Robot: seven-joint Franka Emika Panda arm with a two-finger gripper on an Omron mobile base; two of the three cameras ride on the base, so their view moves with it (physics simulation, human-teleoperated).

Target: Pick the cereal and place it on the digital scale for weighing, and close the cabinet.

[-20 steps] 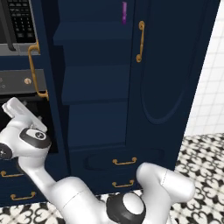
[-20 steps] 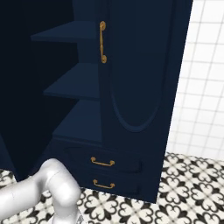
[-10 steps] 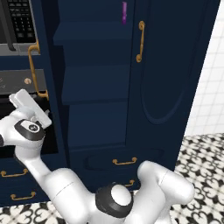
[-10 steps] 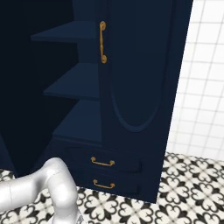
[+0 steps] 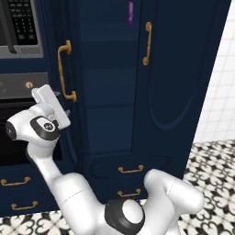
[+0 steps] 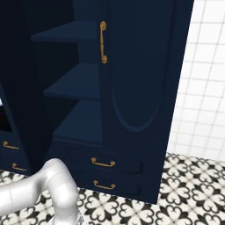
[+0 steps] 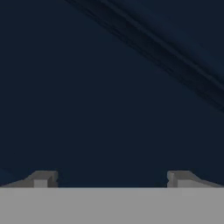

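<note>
Gripper (image 7: 109, 181) has its fingertips spread wide, nothing between them — it faces a dark navy panel close up, crossed by a diagonal groove. In the left base view the hand (image 5: 51, 108) sits at the outer face of the cabinet's left door (image 5: 69, 82), just beside its brass handle (image 5: 65, 71). That door stands swung open; the right door (image 6: 145, 66) looks shut. The cabinet (image 5: 110, 92) shows dark shelves (image 6: 74, 85), with a slim purple packet (image 5: 130, 13) up high. Cereal and scale can't be seen here, so where they are can't be told. The step in hand is probably closing the door. The door should handle as a stiff, hinged panel — no grasp needed, a flat push on its face away from the hinge side should swing it. The smooth face may let the fingers slide.
</note>
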